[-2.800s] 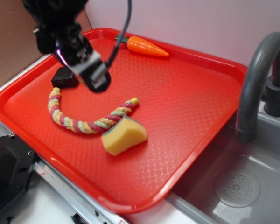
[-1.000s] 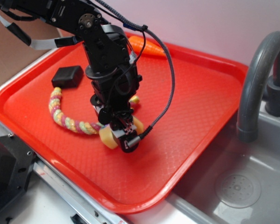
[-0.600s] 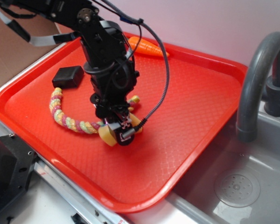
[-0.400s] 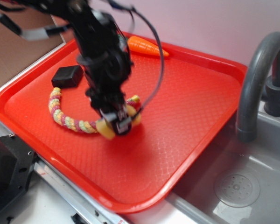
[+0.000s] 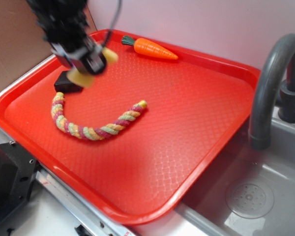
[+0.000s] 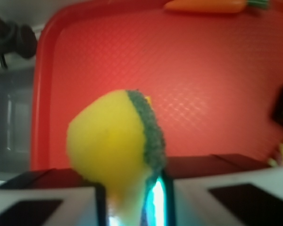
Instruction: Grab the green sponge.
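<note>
Three things are lying in the red tray (image 5: pixel 206 123): rope (image 5: pixel 88 129), toy carrot (image 5: pixel 152 48), black block (image 5: pixel 66 82); the gripper (image 5: pixel 86 61) is clamping the green sponge (image 6: pixel 115 136) above its far left.

Red tray (image 5: pixel 206 123) beside a grey sink (image 5: pixel 265 196) with a curved faucet (image 5: pixel 270 73). On the tray: orange toy carrot (image 5: pixel 152 48) at the far rim, multicoloured twisted rope (image 5: pixel 88 125), black block (image 5: pixel 65 84) partly hidden.

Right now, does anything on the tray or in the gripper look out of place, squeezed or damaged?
Only the green sponge looks odd: the gripper holds it above the red tray, pinched narrow between the fingers so it bulges above them. The rope, carrot and black block lie flat, and none looks damaged.
</note>
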`<action>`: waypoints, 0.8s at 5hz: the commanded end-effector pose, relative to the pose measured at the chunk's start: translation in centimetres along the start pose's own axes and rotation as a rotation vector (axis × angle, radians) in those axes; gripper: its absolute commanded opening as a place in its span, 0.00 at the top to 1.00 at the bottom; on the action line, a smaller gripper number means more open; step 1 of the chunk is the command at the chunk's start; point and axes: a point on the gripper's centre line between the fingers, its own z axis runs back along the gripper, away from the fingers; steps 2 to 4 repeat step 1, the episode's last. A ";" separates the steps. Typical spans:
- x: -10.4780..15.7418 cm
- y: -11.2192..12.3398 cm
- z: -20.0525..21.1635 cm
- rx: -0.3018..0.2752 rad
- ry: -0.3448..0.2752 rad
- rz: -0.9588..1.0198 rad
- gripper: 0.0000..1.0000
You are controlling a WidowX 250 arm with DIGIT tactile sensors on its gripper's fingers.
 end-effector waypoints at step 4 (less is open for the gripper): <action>0.4 0.1 6.5 -0.019 0.011 0.103 1.00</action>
